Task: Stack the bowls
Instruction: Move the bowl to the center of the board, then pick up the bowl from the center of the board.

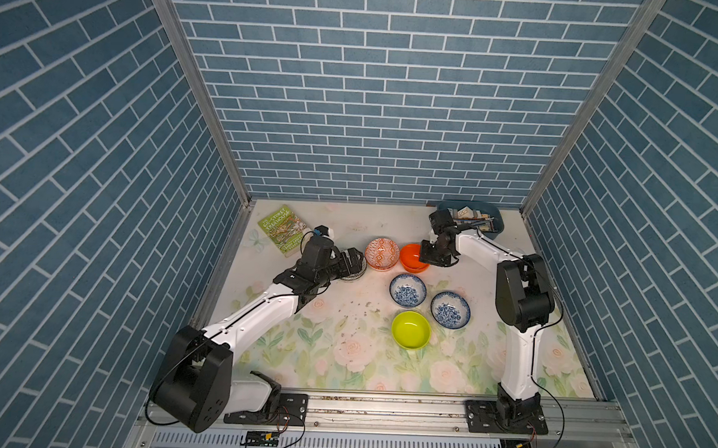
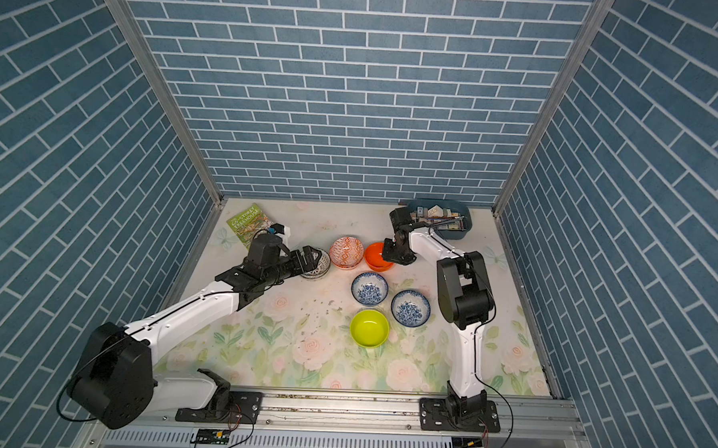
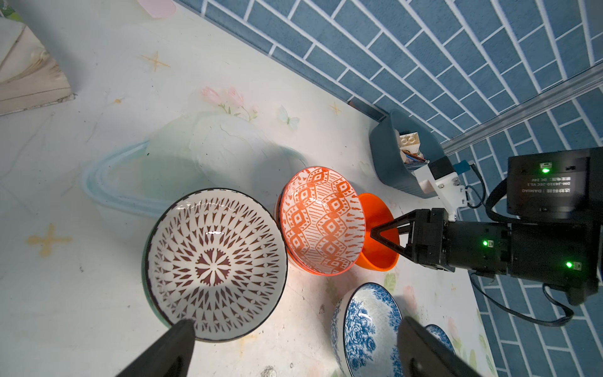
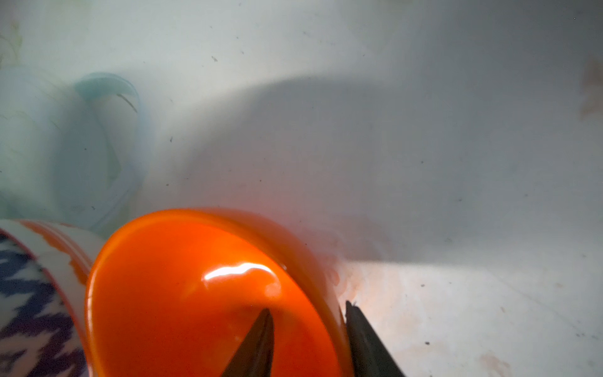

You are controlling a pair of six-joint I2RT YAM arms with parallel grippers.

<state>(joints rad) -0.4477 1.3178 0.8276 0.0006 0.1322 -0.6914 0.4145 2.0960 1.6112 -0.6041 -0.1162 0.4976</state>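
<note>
The right tool [image 4: 306,308] stands partly open astride the wall of the orange bowl [image 4: 182,293], one finger inside and one outside, not clamped. The bowl sits on the desk [image 4: 326,98]. The left tool [image 3: 293,329] gapes wide and empty, with the lattice bowl [image 3: 215,264] just ahead of it.

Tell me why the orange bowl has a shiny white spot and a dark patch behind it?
Right wrist view: the white streak on the plain orange bowl is glare; the dark patch on the table is a shadow; the patterned bowl beside it is blurred.
</note>
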